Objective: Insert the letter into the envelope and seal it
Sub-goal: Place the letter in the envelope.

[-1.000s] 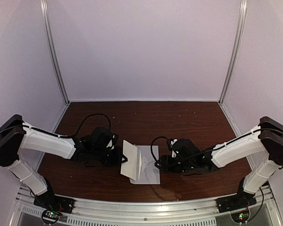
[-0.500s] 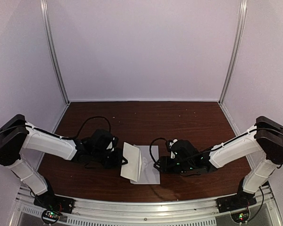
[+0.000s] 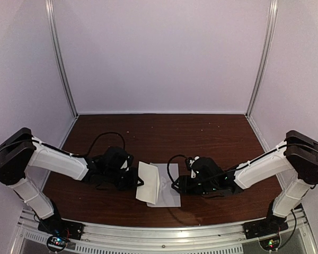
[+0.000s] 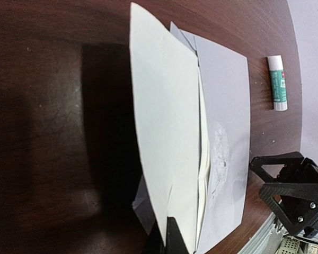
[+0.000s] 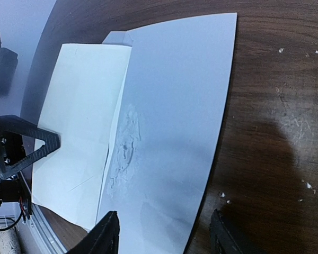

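Dark wood tabletop point(image 3: 201, 132) under the letter point(image 3: 147, 182), lavender walls point(image 3: 159, 53), aluminium posts point(image 3: 61, 58).

Envelope point(image 3: 170, 186) lies flat on the table point(image 3: 148, 132); letter point(image 3: 147, 182) tilts up at its 9 o'clock edge; glue stick point(image 4: 276, 82) sits out at 2 o'clock.

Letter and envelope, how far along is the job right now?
Done: nothing clearly finished. In hand: the left gripper is shut on the raised letter; the right gripper is open, straddling the flat envelope's edge. Left: the envelope, the flat grey piece under the letter, holds no letter yet and is unsealed.
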Robot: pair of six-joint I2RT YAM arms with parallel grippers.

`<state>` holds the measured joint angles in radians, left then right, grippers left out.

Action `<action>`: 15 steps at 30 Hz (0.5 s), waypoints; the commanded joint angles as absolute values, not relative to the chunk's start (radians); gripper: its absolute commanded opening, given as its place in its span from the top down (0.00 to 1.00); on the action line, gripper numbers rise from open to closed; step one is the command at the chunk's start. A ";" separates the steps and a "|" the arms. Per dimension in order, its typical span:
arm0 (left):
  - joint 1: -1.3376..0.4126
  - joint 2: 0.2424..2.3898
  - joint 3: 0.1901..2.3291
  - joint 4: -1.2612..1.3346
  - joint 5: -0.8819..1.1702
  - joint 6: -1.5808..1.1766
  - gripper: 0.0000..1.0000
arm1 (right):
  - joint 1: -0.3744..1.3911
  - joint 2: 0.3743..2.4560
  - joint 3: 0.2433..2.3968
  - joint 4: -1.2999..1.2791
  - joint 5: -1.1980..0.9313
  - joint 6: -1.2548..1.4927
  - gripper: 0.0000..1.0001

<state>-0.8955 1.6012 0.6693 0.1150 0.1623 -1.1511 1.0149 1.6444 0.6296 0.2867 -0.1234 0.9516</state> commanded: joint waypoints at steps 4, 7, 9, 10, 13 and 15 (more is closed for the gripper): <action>-0.890 1.625 0.666 0.173 0.181 -1.146 1.00 | 1.022 1.673 0.638 0.291 -0.141 0.967 0.40; -0.890 1.630 0.667 0.178 0.186 -1.146 1.00 | 1.022 1.677 0.641 0.294 -0.144 0.968 0.41; -0.890 1.632 0.668 0.181 0.187 -1.146 1.00 | 1.022 1.681 0.641 0.299 -0.148 0.968 0.41; -0.890 1.634 0.669 0.183 0.187 -1.146 1.00 | 1.023 1.682 0.642 0.300 -0.151 0.969 0.41; -0.890 1.638 0.670 0.190 0.190 -1.147 1.00 | 1.026 1.689 0.645 0.306 -0.155 0.969 0.41; -0.889 1.642 0.672 0.198 0.196 -1.148 1.00 | 1.028 1.695 0.645 0.310 -0.158 0.971 0.41</action>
